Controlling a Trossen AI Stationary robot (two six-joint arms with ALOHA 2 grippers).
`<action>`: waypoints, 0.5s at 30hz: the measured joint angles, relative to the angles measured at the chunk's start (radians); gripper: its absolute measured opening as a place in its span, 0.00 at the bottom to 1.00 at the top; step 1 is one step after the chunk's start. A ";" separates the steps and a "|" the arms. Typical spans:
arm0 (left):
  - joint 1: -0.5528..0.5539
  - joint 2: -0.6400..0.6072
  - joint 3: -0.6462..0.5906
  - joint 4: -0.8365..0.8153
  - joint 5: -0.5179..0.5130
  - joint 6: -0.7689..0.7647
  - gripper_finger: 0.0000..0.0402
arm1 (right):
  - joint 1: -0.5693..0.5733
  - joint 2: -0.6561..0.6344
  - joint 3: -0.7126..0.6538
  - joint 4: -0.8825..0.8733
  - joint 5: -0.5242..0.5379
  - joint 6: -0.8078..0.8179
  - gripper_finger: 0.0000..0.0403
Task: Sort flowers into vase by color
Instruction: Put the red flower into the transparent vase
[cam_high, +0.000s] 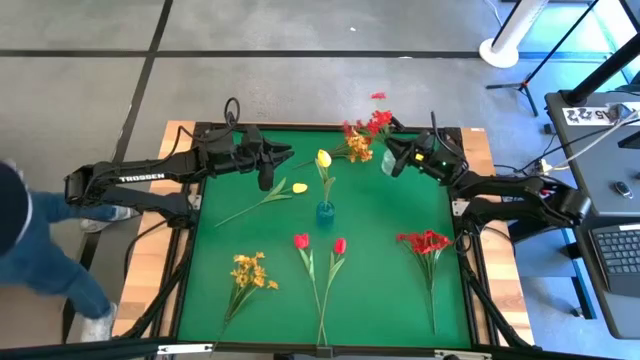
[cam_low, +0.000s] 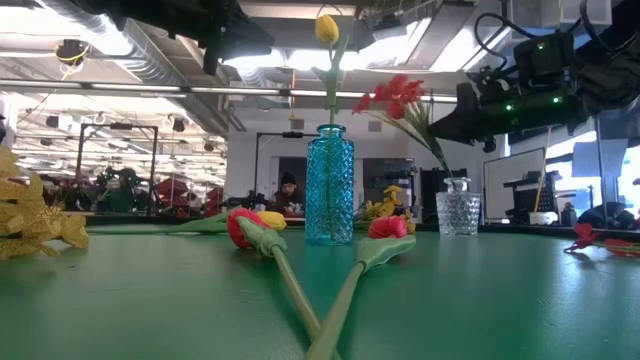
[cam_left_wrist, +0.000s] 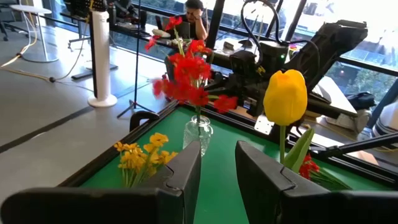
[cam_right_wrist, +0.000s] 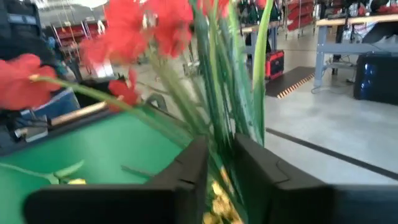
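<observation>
Two red tulips lay nearest the low camera, their stems crossing on the green table in front of the blue vase. That vase stood near the table's centre and held one yellow tulip upright.

The right gripper was opening around the stems of a red blossom spray, the dark fingers parting with the green stems between them. It hung at the far edge of the table over the clear glass vase, with the red blooms leaning out toward the far edge. A yellow-orange blossom cluster lay on the table just beside that vase.

The left gripper hovered over the far left part of the table, its fingers standing a small gap apart with nothing between them. A second yellow tulip lay on the green surface just below it in the high view, stem trailing toward the left.

Toward the near edge, another yellow-orange cluster lay at the left and a second red spray at the right, with the two red tulips between them. A person stood beside the table's left side.
</observation>
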 joint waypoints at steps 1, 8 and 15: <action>0.000 0.000 0.000 0.000 0.000 0.000 0.24 | 0.000 -0.018 0.000 -0.027 0.000 -0.010 0.24; 0.000 0.000 0.000 0.000 0.000 0.002 0.24 | 0.000 -0.170 0.000 -0.220 0.000 -0.019 0.48; 0.000 0.000 0.000 0.000 -0.001 0.002 0.24 | -0.001 -0.369 0.000 -0.482 -0.055 0.049 0.64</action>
